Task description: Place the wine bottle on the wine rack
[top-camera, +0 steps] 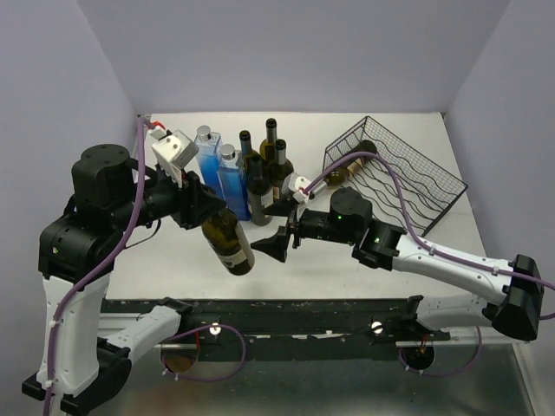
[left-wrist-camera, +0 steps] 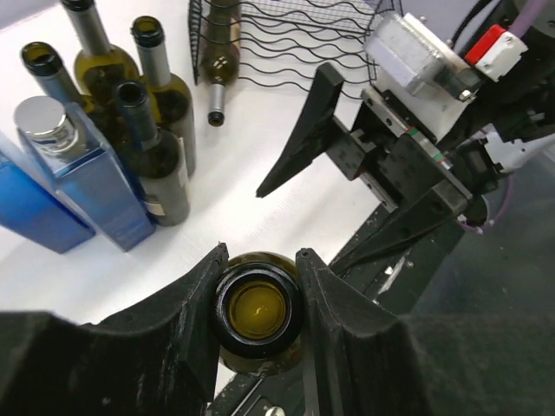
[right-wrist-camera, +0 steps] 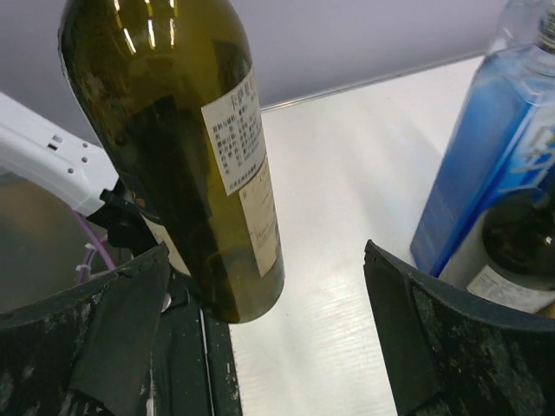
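Black wire wine rack (left-wrist-camera: pixel 295 35) — one bottle (left-wrist-camera: pixel 222 56) lying inside.

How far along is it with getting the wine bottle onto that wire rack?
Done: one bottle already lies in the wine rack. In hand: the left gripper is shut on the neck of a green wine bottle, lifted and tilted; the right gripper stands open beside its base. Left: carrying it to the rack and laying it in a cradle. Several more bottles stand behind.
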